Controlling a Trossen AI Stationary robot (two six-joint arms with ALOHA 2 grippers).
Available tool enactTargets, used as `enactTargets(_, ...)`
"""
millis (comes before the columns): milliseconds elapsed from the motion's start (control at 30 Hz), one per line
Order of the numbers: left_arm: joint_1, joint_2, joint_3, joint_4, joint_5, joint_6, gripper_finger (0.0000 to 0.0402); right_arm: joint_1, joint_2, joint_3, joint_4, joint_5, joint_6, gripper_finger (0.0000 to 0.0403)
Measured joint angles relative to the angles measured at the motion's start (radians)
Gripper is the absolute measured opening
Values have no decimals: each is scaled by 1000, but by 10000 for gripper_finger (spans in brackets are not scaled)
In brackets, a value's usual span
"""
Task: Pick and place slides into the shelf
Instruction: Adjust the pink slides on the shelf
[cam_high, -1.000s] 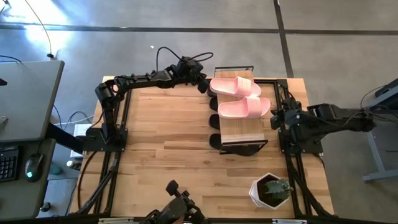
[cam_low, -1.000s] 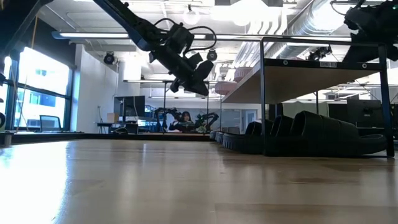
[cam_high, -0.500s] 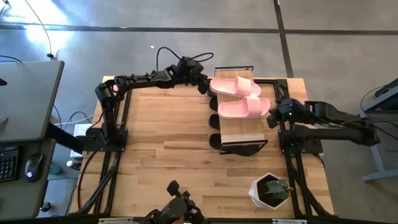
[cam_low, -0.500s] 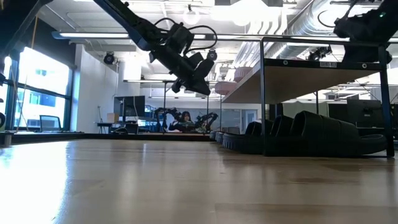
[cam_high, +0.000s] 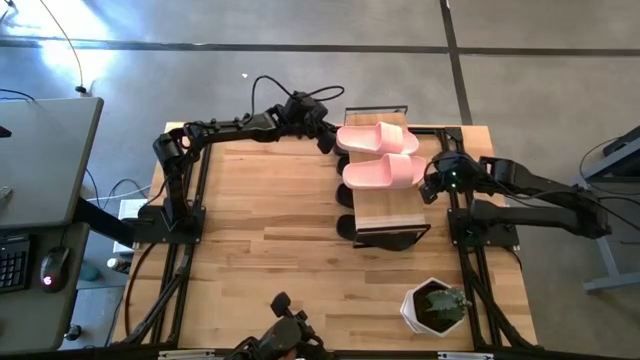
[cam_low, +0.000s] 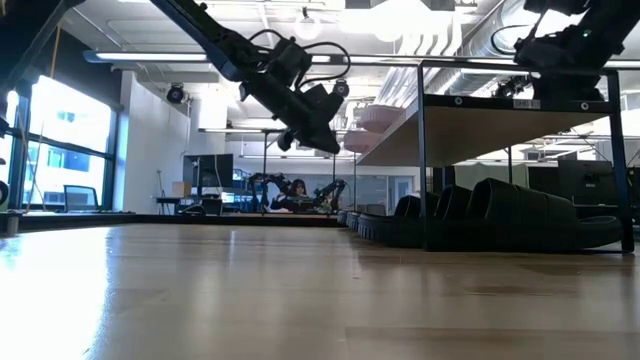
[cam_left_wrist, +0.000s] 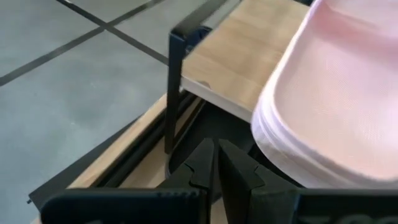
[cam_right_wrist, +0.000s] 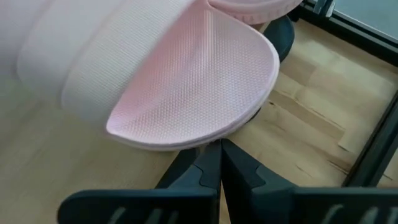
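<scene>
At the near edge of the wooden table (cam_high: 270, 230), as seen from above, a small plant in a white pot (cam_high: 434, 307) stands at the right corner. Beyond it, toward the right side of the table, stands the shelf (cam_high: 388, 208), a light plank on a thin black frame, running from near to far.

On the bare near half of the plank nothing lies; on its far half the two pink slides (cam_high: 380, 171) lie side by side across the plank, touching each other. The farther pink slide (cam_high: 376, 138) sits close to the far end of the shelf. Under the plank the black slides (cam_low: 520, 215) stand in a row on the lower tier, their rounded ends poking out on the left side of the shelf in the view from above.

The right gripper (cam_high: 432, 187) is at the right edge of the shelf, level with the top plank and right at the end of the nearer pink slide. In its own wrist view its two fingers (cam_right_wrist: 211, 168) are pressed together with no gap, holding nothing, and the slide's toe hangs just over their tips.

At the far end, the left gripper (cam_high: 328, 140) hangs by the far left corner of the shelf, just beside the farther pink slide. Its fingers (cam_left_wrist: 214, 162) are also closed together and empty, pointing at the frame below the plank's corner.
</scene>
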Motion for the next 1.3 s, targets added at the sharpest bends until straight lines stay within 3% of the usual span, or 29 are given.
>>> enactTargets(900, -28, -1, 0, -62, 87, 53, 12, -9, 20, 0, 56, -24, -26, 0)
enactTargets(1100, -26, -9, -1, -195, 95, 45, 11, -9, 20, 0, 50, -25, -26, 0)
enactTargets(1300, -67, -59, -1, -344, 187, 70, 3, -9, 16, 0, 34, -25, -26, 0)
